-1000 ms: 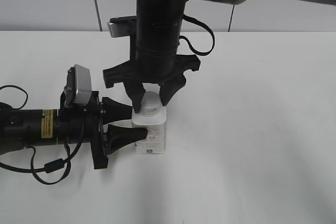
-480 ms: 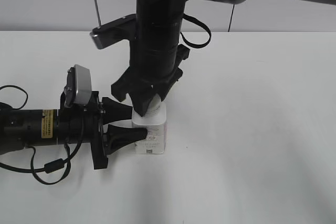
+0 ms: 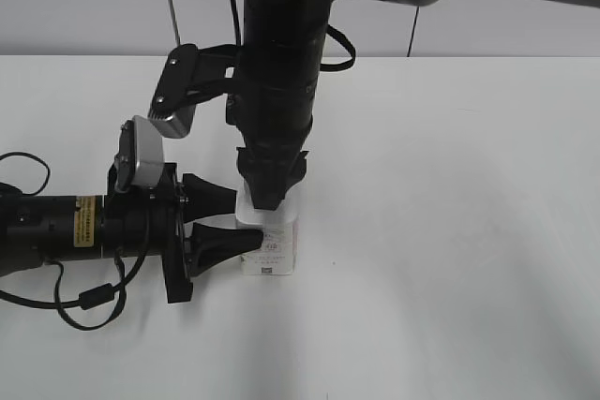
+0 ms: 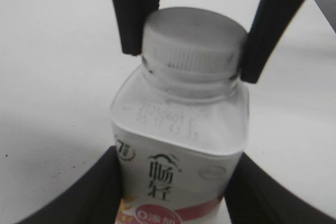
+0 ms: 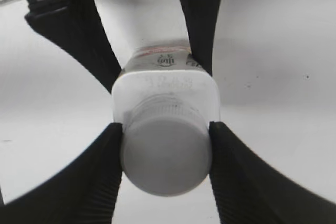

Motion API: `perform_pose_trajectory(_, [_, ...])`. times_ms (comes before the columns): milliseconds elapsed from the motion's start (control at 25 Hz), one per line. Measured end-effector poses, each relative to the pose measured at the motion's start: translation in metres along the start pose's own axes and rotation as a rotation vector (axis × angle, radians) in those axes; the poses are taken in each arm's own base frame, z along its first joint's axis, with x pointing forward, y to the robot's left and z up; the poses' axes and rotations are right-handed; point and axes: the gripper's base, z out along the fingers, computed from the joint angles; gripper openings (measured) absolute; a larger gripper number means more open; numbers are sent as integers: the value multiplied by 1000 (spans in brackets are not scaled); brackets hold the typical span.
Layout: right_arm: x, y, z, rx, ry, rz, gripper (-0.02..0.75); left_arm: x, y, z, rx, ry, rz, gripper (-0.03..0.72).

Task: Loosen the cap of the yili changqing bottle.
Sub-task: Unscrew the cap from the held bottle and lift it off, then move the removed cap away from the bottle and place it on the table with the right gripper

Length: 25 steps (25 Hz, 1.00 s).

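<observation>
On table (image 3: 450,231) centre | left hand (image 3: 246,222) grasps bottle (image 3: 272,243) | right hand (image 5: 166,157) grasps cap (image 5: 166,158) | open room rightward

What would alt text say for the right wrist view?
Seen from above, two black fingers of the right tool clamp a white cap on a small white bottle, itself held lower down by another black tool.

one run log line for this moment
left end effector: clamped on yili changqing bottle body | right end effector: closed on cap from above | bottle upright on table
</observation>
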Motion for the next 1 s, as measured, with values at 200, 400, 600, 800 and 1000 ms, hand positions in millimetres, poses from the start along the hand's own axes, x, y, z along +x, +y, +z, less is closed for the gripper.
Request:
perform_pose_trajectory(200, [-3,-2,-7,15,-9,-55,392,0,0,0,0,0,-2,367])
perform_pose_trajectory(400, [-12,-9,-27,76,-61,-68,392,0,0,0,-1,0,-3,367])
perform_pose_trajectory(600, [-15,-10,-46,121,-96,-73,392,0,0,0,-1,0,-3,367])
perform_pose_trajectory(800, [-11,-12,-59,185,-69,-2,392,0,0,0,-1,0,-3,366])
perform_pose_trajectory(1000, [-1,-20,-62,288,-3,300,392,0,0,0,-1,0,-3,366])
